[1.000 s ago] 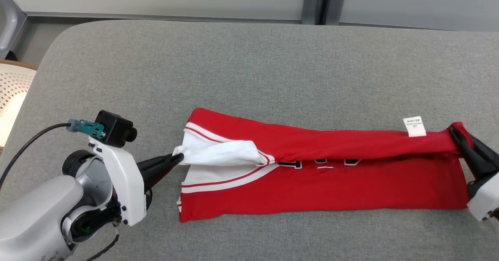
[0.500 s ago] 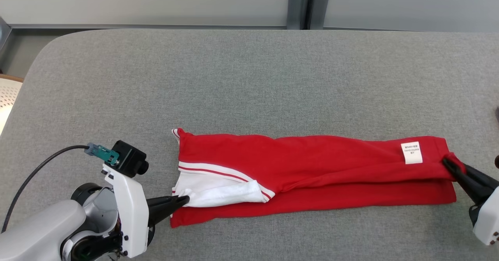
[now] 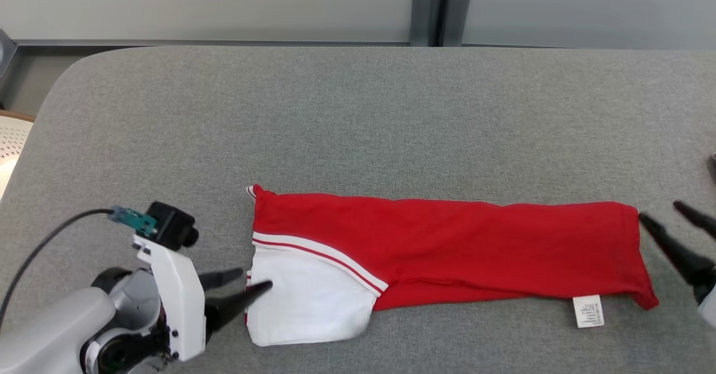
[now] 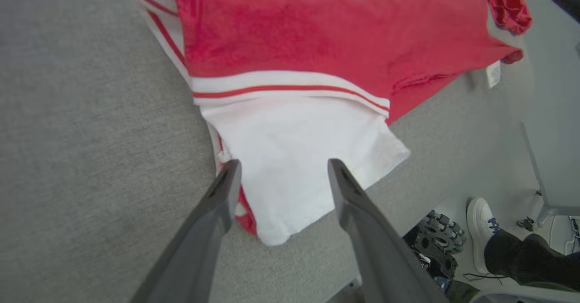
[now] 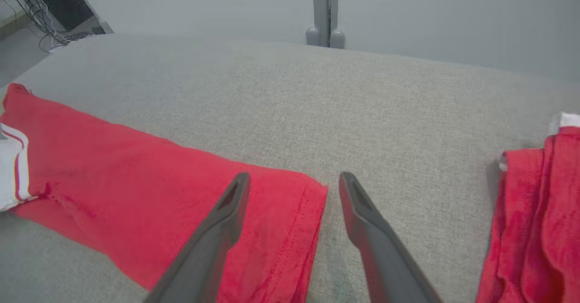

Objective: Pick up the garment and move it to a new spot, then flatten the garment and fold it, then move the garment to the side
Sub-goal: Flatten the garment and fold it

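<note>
The garment [image 3: 475, 240], red with a white sleeve [image 3: 307, 301] and red-and-white trim, lies folded in a long flat strip on the grey table [image 3: 358, 128]. My left gripper [image 3: 254, 280] stands open at the strip's left end, its fingertips over the white sleeve edge; the left wrist view has the gripper [image 4: 283, 165] open above the sleeve [image 4: 294, 158]. Just past the garment's right end, my right gripper [image 3: 660, 212] is open with nothing in it. In the right wrist view this gripper [image 5: 294, 177] straddles the hem of the garment [image 5: 113, 171].
A white label [image 3: 587, 311] lies at the garment's near right edge. Another red cloth [image 5: 534, 217] sits bunched on the table to the right. A grey post [image 3: 439, 10] stands behind the table, a perforated chair [image 3: 11, 139] at the left. A person's shoe [image 4: 482, 230] is on the floor.
Both grippers have opened and let go of the garment. The upper layer they held has come down toward the near edge, and the label now lies at the near side.
</note>
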You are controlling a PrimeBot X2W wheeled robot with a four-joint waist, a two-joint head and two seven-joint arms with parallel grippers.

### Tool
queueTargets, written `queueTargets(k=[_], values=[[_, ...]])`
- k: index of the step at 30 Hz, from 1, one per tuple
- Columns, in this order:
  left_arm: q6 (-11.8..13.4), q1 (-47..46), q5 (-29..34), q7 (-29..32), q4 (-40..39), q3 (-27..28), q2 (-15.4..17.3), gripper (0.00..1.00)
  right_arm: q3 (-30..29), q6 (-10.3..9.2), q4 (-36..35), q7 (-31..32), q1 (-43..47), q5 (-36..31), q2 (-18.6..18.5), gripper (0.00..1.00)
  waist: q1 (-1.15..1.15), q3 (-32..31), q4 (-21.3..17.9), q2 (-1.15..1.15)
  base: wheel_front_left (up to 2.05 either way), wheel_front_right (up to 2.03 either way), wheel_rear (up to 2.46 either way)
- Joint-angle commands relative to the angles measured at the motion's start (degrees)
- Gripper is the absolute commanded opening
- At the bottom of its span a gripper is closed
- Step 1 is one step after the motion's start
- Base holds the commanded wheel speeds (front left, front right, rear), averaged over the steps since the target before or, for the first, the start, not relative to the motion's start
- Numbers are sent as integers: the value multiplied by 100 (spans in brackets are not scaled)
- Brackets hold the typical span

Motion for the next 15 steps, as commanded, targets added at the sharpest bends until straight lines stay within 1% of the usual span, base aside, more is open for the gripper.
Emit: queueTargets(k=[1,3,5,7,9,10,13,15], values=[[36,-60,44,-272,46,176,-22,100,-186,-10,117,-177,-76,236,28,100,0,-31,15,0,0,0,0],[86,-134,162,-686,122,370,-69,100,-441,-7,256,-292,-117,433,144,100,0,-61,22,0,0,0,0],[154,-160,284,-1188,231,585,-187,100,-759,-6,384,-351,-90,606,317,100,0,-91,33,0,0,0,0],[219,-130,366,-1781,349,834,-336,100,-1327,-6,472,-371,-58,719,554,100,0,-116,30,0,0,0,0],[271,-35,381,-2353,448,1074,-499,100,-1964,-6,488,-367,99,550,864,100,0,-139,20,0,0,0,0],[271,-35,381,-2353,448,1074,-499,100,-1964,-6,488,-367,99,550,864,100,0,-139,20,0,0,0,0],[322,91,406,-3145,574,1388,-750,100,-2999,-6,358,-365,409,58,1412,100,0,-165,3,0,0,0,0],[373,206,437,-3444,671,1631,-936,100,-3647,-6,207,-360,693,-373,1786,100,0,-188,-5,0,0,0,0]])
